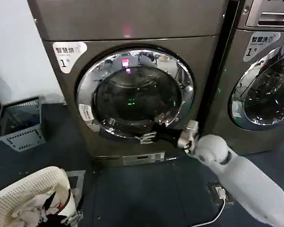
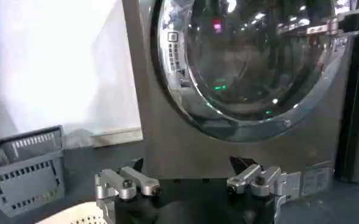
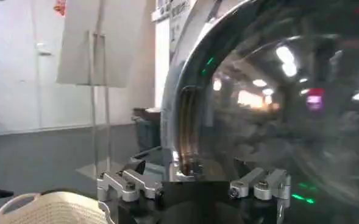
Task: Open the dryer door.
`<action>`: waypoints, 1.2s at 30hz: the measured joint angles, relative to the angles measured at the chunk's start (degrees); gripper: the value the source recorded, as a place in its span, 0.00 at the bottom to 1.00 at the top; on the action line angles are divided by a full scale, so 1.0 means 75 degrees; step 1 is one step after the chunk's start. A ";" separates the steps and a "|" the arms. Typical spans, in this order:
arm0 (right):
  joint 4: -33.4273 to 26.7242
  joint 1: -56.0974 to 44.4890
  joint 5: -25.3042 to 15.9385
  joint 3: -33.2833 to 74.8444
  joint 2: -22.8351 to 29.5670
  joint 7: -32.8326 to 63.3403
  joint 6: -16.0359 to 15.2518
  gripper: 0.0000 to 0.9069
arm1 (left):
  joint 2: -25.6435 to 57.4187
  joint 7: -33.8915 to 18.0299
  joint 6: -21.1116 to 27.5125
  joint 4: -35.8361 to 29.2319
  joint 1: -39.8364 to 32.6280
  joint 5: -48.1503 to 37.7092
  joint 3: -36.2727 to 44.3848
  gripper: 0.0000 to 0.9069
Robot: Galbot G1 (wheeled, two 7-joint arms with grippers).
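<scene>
Dryer door (image 1: 135,94) chrome ring sits between the spread fingers of the right claw (image 1: 149,135), unclenched.

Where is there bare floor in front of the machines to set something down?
Bare floor lies between the grey basket and the dryer door, and ahead of the white laundry basket. Under the door's lower right it is crowded by the right gripper and arm.

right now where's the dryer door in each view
Head view: dryer door at centre, right gripper at its lower rim.
Left wrist view: upper right, beyond the open left gripper.
Right wrist view: right half, very close.
Shared landmark: the grey basket beside the machine, in head and left wrist views.
</scene>
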 joint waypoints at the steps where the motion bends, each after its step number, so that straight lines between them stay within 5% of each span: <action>1: -0.0087 0.0103 0.0029 -0.0083 0.0049 -0.0030 0.0012 1.00 | -0.0001 0.0000 0.0001 -0.0003 0.0000 0.0000 -0.0001 1.00; 36: -0.2621 0.2191 0.0082 -0.2072 0.2102 -0.0461 0.0298 1.00 | -0.0101 0.0002 0.0074 -0.0175 -0.0018 0.0022 -0.0001 1.00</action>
